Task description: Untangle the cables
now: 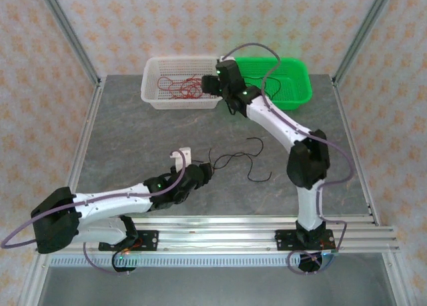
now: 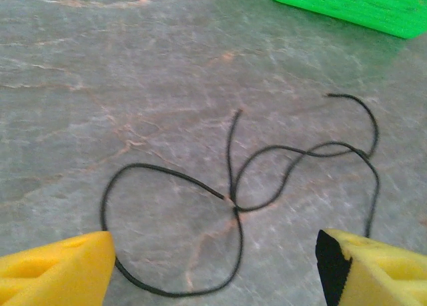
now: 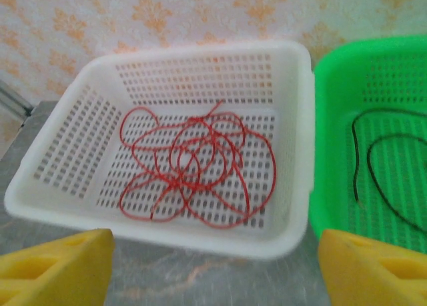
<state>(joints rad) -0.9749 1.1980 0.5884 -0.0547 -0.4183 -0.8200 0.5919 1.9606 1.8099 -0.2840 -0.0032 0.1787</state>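
Plainly, both stand spread: the left pincer [image 2: 213, 261] hangs over a looped black cable [image 2: 235, 209] lying on the worktop [image 2: 100, 66], and the right pincer [image 3: 213, 261] faces the white basket [image 3: 297, 153] with tangled red cables [image 3: 200, 161] inside.

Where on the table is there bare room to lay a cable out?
Bare table lies between the white basket and the left arm, and right of the right arm below the green basket. The middle is crowded by the loose black cable.
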